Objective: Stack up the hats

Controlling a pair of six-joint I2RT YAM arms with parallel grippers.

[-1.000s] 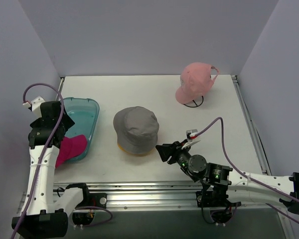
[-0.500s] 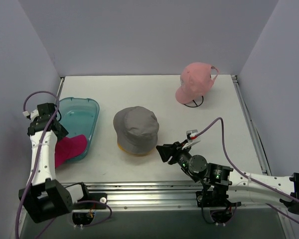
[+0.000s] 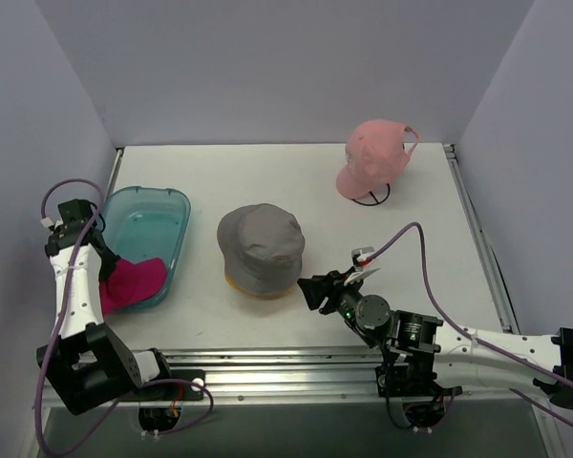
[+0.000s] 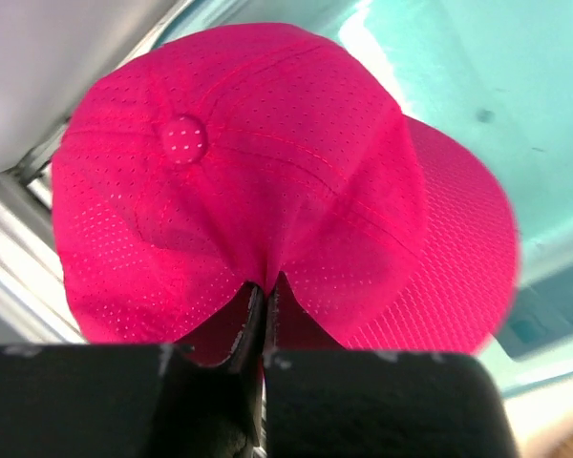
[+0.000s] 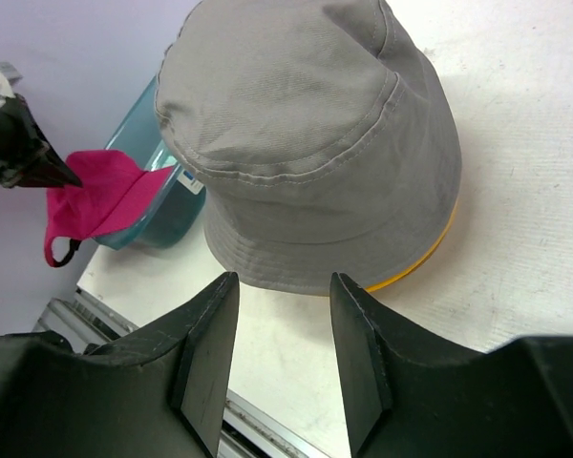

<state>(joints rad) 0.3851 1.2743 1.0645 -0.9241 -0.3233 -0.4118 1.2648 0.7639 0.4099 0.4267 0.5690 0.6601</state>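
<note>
One translucent teal plastic tray (image 3: 162, 221) stands at the left side of the white worktop (image 3: 267, 181). The magenta baseball cap (image 3: 134, 281) lies across its near end, brim over the tray's floor and crown out past the near rim. It cannot be told whether the cap rests on the tray or hangs just above it.

The left claw (image 3: 103, 260) is clenched on this cap. In the left wrist view its two fingers are pressed together with a fold of the crown's mesh fabric (image 4: 239, 191) pinched between them, the top button up and to the left. From the right wrist view the cap droops from that claw over the tray's near corner, its strap loop dangling below.

There are four hats in all: two bucket hats and two baseball caps. The grey bucket hat (image 3: 261, 246) sits in the middle of the worktop on top of the yellow bucket hat (image 3: 258, 290), which shows only as a thin strip of brim along the near edge. The light pink baseball cap (image 3: 372, 157) is raised at the far right, well apart from the others, with a dark loop (image 3: 371, 199) on the worktop beneath it.

The right claw (image 3: 315, 289) is released, fingers apart with nothing between them, well above the worktop just beside the near side of the grey hat's brim.
</note>
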